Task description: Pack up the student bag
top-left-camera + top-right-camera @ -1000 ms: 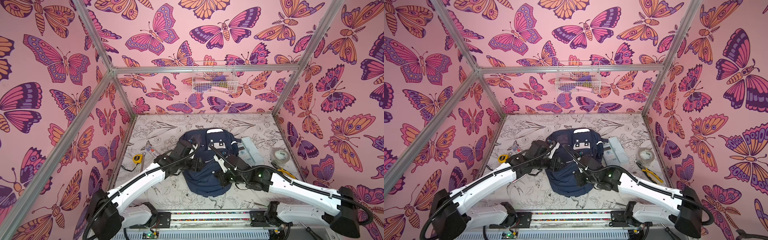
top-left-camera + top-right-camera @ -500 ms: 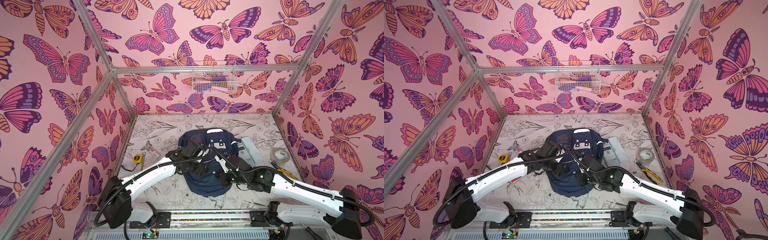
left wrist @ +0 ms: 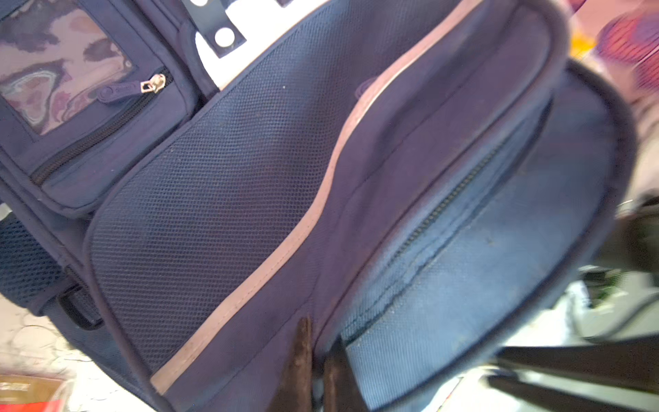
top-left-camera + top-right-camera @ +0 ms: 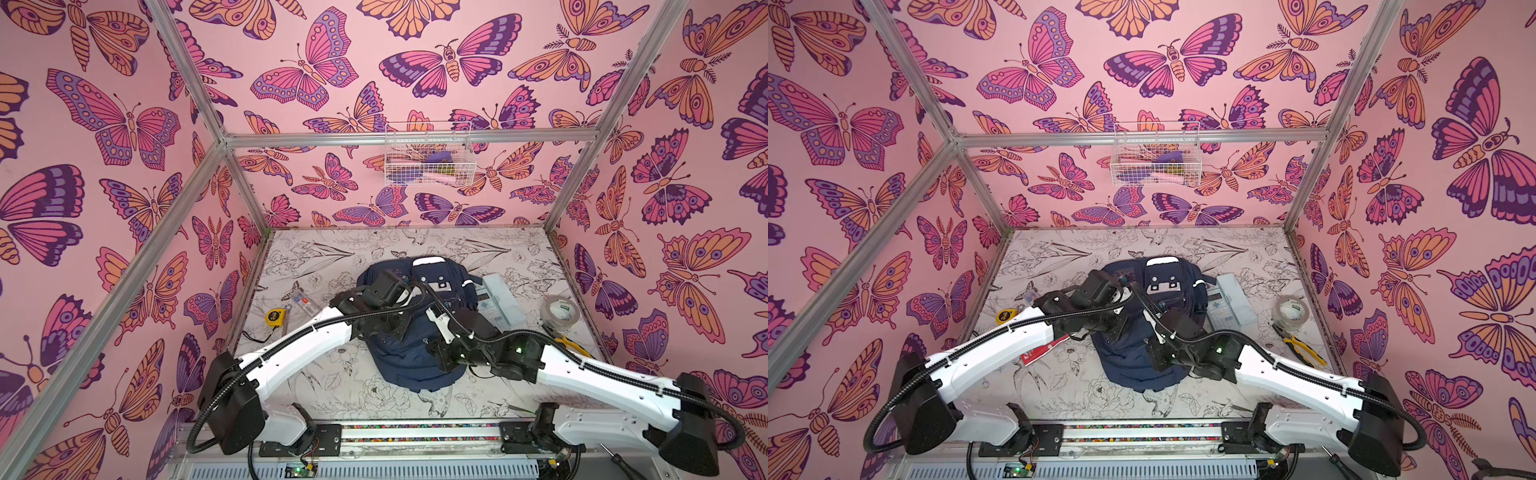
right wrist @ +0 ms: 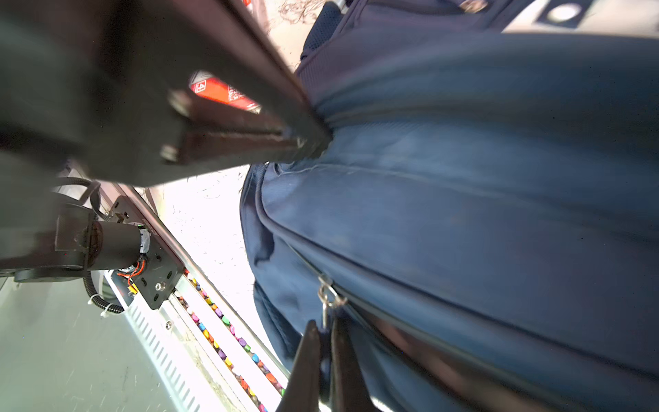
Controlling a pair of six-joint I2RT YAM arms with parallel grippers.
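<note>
on the flower-print table [image 4: 332,257], inside butterfly walls [image 4: 124,124], the bag [image 4: 399,365] lies flat under both grippers. the left gripper [image 3: 318,351], open a second ago, has now snapped shut, its fingers [image 3: 301,360] pinching a fold of the bag beside the zip [image 3: 438,214]. the right gripper [image 5: 322,330] is closed too, with the zip pull [image 5: 326,298] caught between its tips. with the cloth braced, drawing the zip along looks like the next step.

Left arm [image 4: 299,353] and right arm [image 4: 602,374]: white shells, black joints, black ribbed cable [image 4: 291,338] tied along each. Green light [image 4: 518,349] on right forearm. Black base brackets [image 4: 328,436], silver screws, red-orange wires [image 5: 133,273]. Left gripper [image 3: 321,356] and right gripper [image 5: 325,342]: thin dark fingers.
</note>
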